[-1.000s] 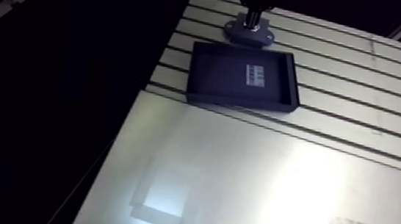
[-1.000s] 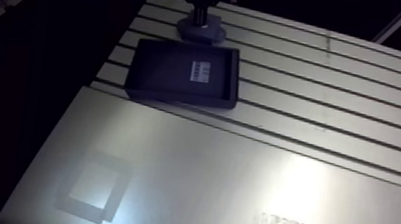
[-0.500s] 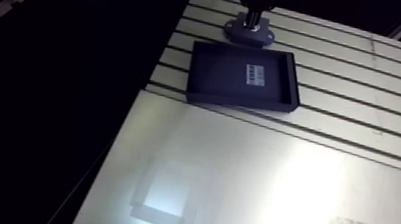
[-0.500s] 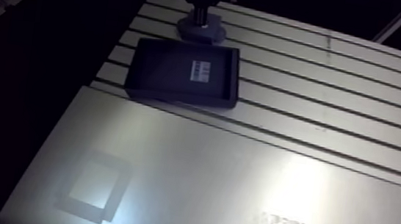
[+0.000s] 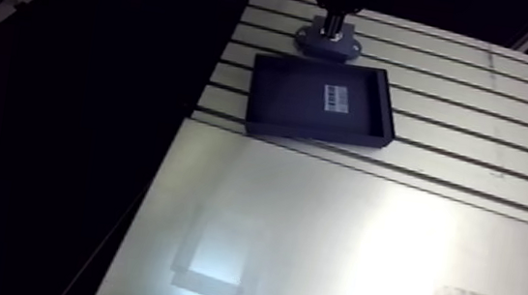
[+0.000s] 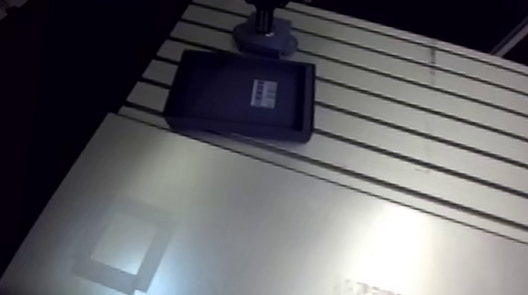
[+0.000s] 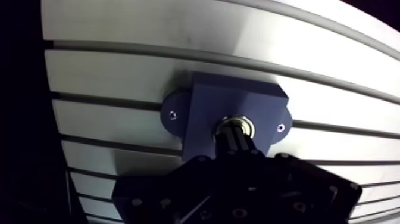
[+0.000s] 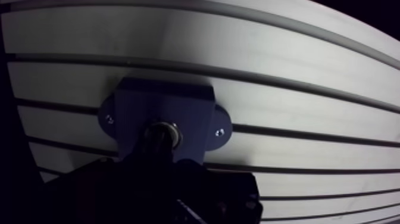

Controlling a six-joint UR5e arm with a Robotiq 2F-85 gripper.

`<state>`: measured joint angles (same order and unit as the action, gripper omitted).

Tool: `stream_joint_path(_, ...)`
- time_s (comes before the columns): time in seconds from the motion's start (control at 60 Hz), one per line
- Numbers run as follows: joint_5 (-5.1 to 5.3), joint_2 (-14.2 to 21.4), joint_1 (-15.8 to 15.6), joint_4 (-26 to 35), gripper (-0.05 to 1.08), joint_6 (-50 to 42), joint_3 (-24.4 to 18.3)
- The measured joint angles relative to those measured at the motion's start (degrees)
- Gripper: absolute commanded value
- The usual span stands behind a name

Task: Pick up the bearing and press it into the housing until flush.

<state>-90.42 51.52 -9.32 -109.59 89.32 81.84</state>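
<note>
Looking down in the wrist view, can make out the bearing (image 7: 237, 126) as a bright metal ring in the central bore of the blue housing (image 7: 209, 113), directly under the jaws. Cannot tell whether it is seated flush. Cannot tell either whether the jaws are wide, narrow or holding the ring: all dark there, merging with the wrist body. Shows the housing as a square block with a rounded ear on two opposite sides, one small screw hole per ear, resting on the slotted desk (image 7: 119, 65) across one of its grooves. From the arm view, find a dark shallow tray (image 5: 279, 103) just beside the housing, a white label (image 5: 335, 97) inside it, and, nearer the camera than the tray, a smooth metal sheet (image 5: 335, 227) lying over the desk.
</note>
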Motion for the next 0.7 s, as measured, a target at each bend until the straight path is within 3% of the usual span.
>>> stream_joint_path(0.7,0.14,0.03,0.01,0.09,1.07,0.01,-0.13)
